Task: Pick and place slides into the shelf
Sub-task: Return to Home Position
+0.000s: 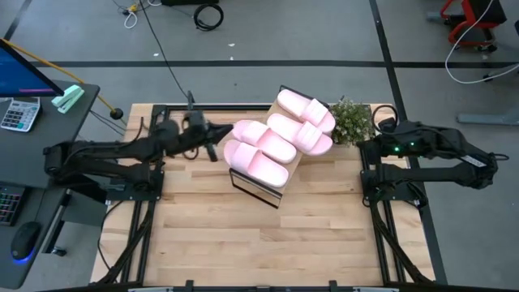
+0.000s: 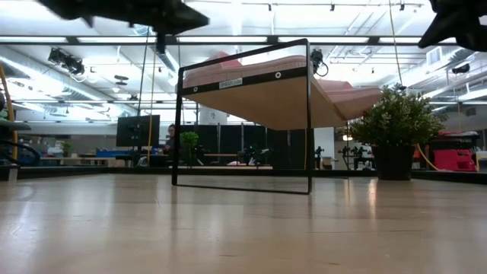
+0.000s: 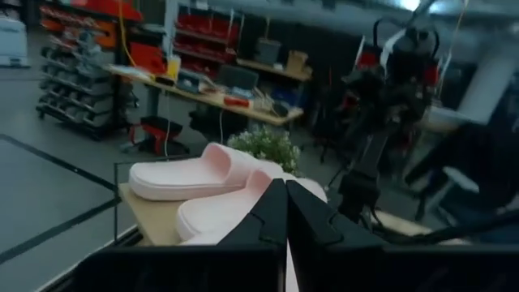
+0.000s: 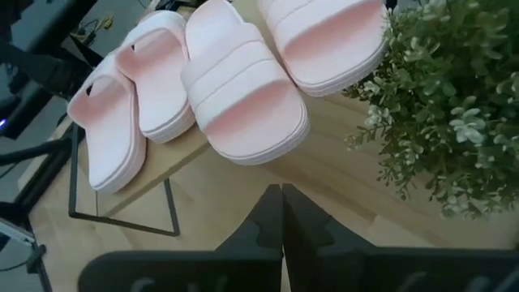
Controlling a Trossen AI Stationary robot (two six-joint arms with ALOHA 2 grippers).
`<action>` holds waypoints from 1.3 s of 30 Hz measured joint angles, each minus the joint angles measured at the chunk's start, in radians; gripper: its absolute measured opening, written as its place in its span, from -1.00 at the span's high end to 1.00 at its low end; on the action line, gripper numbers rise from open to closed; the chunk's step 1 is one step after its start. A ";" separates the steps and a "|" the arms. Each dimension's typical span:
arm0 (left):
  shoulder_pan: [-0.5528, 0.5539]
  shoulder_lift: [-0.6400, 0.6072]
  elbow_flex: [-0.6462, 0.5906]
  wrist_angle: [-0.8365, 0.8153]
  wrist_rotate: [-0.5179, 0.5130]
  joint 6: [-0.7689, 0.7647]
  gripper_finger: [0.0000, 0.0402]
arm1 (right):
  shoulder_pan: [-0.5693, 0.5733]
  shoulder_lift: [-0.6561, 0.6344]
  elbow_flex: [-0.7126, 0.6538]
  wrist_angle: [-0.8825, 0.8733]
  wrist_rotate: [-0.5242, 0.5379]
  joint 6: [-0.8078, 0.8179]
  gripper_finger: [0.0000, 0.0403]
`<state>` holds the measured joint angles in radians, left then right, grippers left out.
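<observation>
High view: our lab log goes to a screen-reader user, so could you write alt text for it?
Four pink slides lie side by side on top of a small shelf on a wood table, with a plant just to its right. The left hand hangs left of the shelf and the right hand right of the plant; neither holds anything.

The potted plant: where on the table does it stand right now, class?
In the high view the potted plant stands at the table's upper edge, right of centre, close beside the right end of the shelf.
</observation>
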<state>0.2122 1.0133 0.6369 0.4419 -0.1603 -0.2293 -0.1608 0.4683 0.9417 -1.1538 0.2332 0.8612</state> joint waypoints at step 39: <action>-0.250 -0.773 -0.565 0.070 -0.348 0.042 1.00 | 0.000 0.146 0.000 0.048 -0.026 0.084 1.00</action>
<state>-0.0379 0.2401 0.0717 0.5117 -0.5081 -0.1869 -0.1608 0.6139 0.9417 -1.1053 0.2073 0.9450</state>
